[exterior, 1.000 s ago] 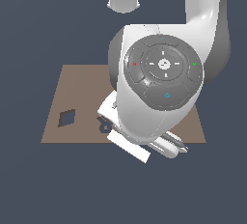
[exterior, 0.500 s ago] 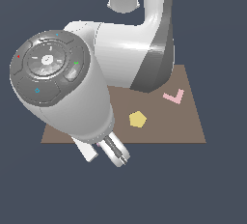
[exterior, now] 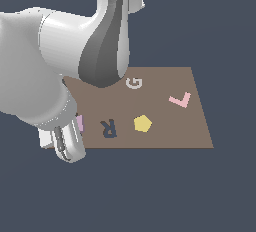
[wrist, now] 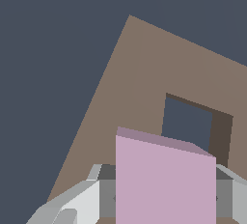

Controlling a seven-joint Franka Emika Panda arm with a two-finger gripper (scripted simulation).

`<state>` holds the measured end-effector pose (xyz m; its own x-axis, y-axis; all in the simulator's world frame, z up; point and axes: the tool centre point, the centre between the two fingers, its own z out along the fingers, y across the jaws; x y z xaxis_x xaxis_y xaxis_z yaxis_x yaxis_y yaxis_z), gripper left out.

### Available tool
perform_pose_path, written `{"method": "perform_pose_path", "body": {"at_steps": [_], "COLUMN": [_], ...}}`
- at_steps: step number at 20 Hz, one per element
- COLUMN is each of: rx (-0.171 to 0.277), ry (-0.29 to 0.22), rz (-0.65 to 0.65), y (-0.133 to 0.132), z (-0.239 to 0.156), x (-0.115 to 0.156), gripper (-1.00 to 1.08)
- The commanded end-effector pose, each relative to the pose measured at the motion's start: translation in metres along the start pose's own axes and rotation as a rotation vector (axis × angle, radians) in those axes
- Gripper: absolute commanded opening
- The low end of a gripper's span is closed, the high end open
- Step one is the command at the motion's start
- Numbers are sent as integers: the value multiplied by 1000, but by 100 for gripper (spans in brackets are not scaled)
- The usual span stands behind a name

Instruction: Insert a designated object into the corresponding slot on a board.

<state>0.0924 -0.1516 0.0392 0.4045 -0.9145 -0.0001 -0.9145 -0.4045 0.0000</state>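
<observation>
At the exterior view's left, the gripper is seen low over the near left corner of the board, largely masked by the white arm. A sliver of the lilac diamond tile is visible beside it. In the wrist view the tile is shown clamped between the 2 fingers, so the fingers are closed on it. The slot is seen just beyond the tile's far edge, not yet covered by it.

The main risk is judged to be misalignment: the tile's edges do not appear to be matched to the slot's edges, so a corner could be caught on the rim and the tile left tilted on the board rather than seated. A release made too high could let it bounce aside. In the exterior view the slot is hidden by the arm, so alignment can be checked from the wrist view alone.

Moving rightward, 2 letters are read on the board: a dark blue R and a pale G. Beyond them lie a yellow pentagon and a pink L-shaped piece. No brand marks or labels are seen.
</observation>
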Motion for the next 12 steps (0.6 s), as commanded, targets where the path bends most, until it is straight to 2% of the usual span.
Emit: {"method": "perform_pose_path", "body": {"at_steps": [1, 6, 12], "rx": [1, 1, 0], "ry": [0, 0, -1], "rz": [52, 104, 110], "y": [13, 27, 29], "z": [-1, -1, 1], "x": [9, 17, 18], "gripper": [-100, -100, -100]}}
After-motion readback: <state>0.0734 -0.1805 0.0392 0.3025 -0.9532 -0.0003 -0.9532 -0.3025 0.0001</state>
